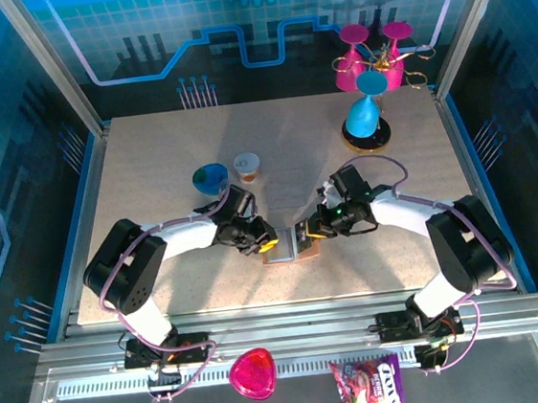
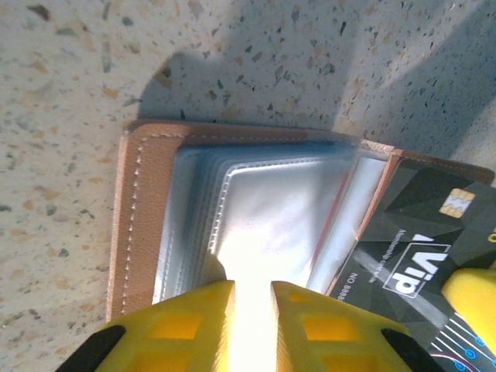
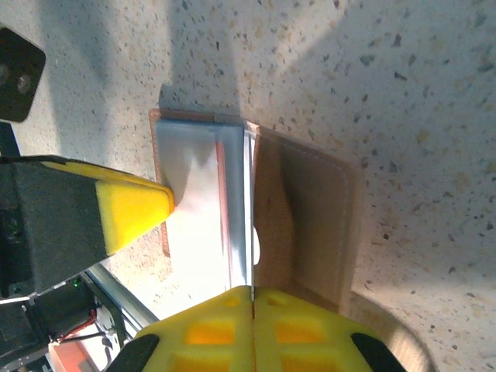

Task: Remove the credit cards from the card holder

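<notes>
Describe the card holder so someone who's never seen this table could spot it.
On the speckled table, look near the front edge, between the left gripper and the right gripper. The card holder lies open there, flat tan leather with shiny clear sleeves, unlike the upright cup and blue cone behind it.

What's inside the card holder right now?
Clear plastic sleeves fan open inside the card holder; those showing look empty. A dark card with a chip lies over its other half. The left gripper covers the sleeves' lower edge, so anything tucked there is hidden.
</notes>
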You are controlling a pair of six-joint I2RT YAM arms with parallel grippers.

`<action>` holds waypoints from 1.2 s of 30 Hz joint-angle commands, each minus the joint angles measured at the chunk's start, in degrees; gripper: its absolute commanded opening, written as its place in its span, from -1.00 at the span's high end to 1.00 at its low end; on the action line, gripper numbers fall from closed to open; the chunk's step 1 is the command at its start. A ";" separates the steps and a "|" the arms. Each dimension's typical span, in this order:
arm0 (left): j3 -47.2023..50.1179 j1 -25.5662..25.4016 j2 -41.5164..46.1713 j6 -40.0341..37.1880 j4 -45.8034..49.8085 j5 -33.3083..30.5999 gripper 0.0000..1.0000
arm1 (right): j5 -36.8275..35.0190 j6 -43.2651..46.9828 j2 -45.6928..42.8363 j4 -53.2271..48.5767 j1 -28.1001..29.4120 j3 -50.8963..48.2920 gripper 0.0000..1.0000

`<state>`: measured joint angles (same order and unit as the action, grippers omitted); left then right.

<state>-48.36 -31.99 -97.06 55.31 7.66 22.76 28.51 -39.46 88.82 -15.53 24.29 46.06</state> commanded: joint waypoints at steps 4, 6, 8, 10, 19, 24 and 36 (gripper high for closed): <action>-1.31 1.12 4.25 -0.85 3.15 -2.27 0.54 | -3.35 7.76 -0.77 -9.68 -0.49 6.44 0.99; -1.21 1.54 5.06 -0.99 3.07 -2.29 0.52 | -4.31 11.56 -0.11 -12.55 -0.17 8.71 1.00; -0.83 1.88 6.08 -1.16 2.99 -2.52 0.52 | -5.15 17.12 1.15 -16.59 0.45 11.71 1.00; -0.37 2.16 7.28 -1.41 3.00 -2.97 0.51 | -6.85 24.48 3.43 -22.76 1.49 16.14 1.00; 2.40 5.04 11.56 -2.46 3.42 -4.28 0.48 | -19.80 46.93 10.06 -35.50 5.08 29.39 1.00; 4.11 6.27 13.90 -2.75 3.51 -4.74 0.46 | -18.92 59.85 10.62 -37.77 6.81 33.99 1.00; 9.51 8.84 20.53 -3.01 4.64 -6.77 0.44 | -23.71 80.80 19.00 -50.66 8.05 52.49 1.00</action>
<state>-40.18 -23.88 -78.50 53.76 10.81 17.23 6.42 33.74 106.13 -61.08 31.90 94.87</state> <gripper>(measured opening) 0.278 0.044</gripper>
